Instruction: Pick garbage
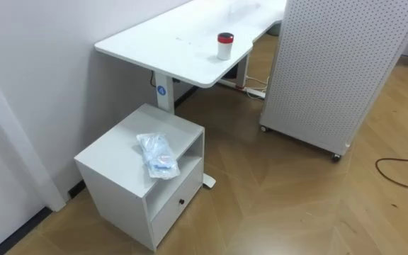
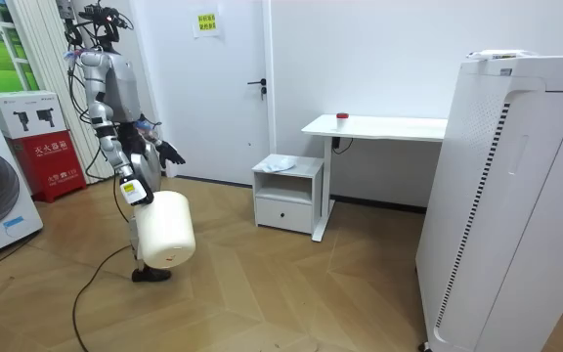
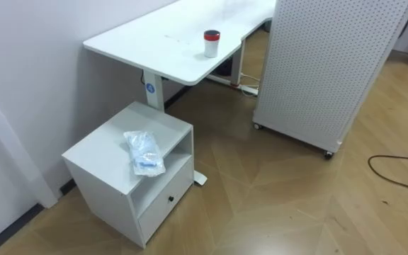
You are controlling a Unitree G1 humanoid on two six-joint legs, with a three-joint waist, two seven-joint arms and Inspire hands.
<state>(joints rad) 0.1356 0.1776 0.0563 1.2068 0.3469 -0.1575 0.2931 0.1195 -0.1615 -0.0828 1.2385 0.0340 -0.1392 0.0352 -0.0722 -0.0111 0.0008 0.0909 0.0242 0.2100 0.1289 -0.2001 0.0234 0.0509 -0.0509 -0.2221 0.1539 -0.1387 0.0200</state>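
Left hand [image 2: 169, 153] hangs splayed and empty, right hand [image 2: 136, 192] (grip unclear) at the white bin [image 2: 164, 231]; walk closer, then pinch the plastic bag [image 1: 158, 156] off its cabinet [image 1: 112, 164].

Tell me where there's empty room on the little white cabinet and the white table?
The white cabinet has a bare top on its wall side; the crumpled clear plastic bag crowds the edge above the open shelf. The white desk is free everywhere except round the red-lidded white jar near its front edge.
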